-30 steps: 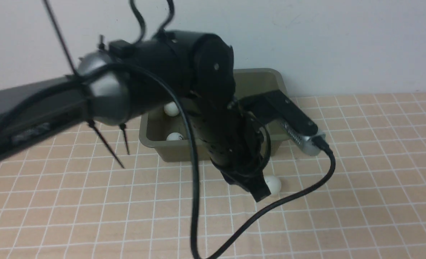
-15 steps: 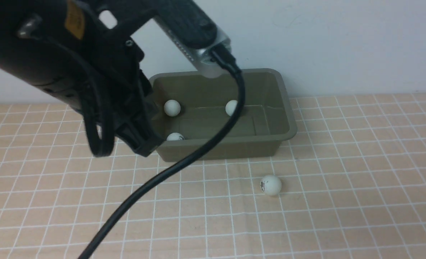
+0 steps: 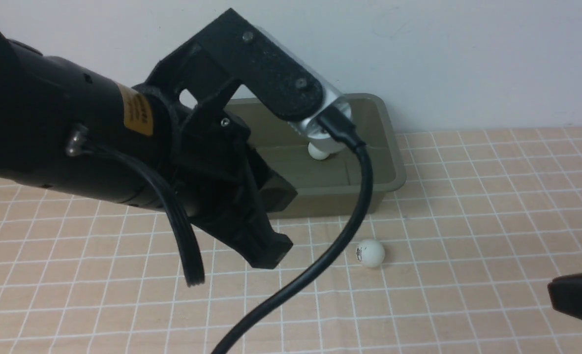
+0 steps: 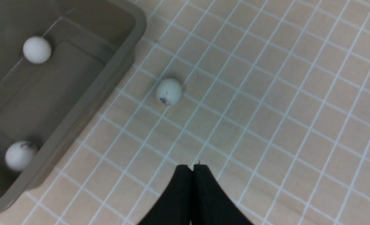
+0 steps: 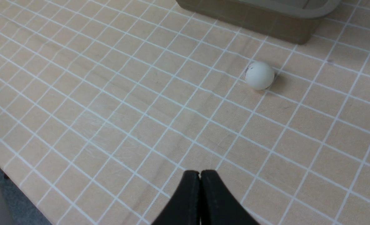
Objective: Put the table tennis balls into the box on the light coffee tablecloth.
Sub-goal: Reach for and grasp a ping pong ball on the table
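We count at least two table tennis balls (image 4: pixel 37 50) already lying in the box (image 3: pixel 394 162), one ball (image 3: pixel 369 253) left on the light coffee tablecloth (image 3: pixel 468 196) just in front of it, and both arms' jaws pressed together, empty.

Wall (image 3: pixel 468 59): plain off-white, matte, filling the far background of the front view.
Floor (image 5: pixel 22 209): grey, faintly speckled, one small patch seen in the right wrist view.
Light: soft and even, casting only faint shadows.
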Robot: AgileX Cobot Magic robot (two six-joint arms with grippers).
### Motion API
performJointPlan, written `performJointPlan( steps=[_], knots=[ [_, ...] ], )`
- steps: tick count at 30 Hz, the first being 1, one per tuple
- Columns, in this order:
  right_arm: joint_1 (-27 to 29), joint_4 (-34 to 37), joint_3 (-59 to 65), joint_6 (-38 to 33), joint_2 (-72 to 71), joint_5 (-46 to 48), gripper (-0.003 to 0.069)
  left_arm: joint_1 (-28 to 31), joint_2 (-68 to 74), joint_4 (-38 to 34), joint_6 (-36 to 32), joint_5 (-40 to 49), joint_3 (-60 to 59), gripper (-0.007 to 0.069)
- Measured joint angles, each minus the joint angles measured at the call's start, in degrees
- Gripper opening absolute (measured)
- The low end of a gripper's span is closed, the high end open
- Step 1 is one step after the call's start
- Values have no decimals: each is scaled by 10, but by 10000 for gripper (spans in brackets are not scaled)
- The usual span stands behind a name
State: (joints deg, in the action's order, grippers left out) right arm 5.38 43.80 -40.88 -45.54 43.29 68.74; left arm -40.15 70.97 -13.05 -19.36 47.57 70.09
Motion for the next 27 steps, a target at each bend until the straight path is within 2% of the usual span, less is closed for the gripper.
performJointPlan(
  steps=[8,15,21,27],
  knots=[
    [-11,29,-3,-67,89,-38,-16,0,0,10,-13,-16,-3,-69],
    [-117,63,-62,-79,184,-81,-16,0,-1,75,18,-37,-3,-69],
    [-207,40,-97,-76,289,-163,-16,11,-1,168,90,-34,-2,-69],
    [-230,16,-120,-76,401,-244,-9,25,-1,197,120,-31,-2,-69]
  ],
)
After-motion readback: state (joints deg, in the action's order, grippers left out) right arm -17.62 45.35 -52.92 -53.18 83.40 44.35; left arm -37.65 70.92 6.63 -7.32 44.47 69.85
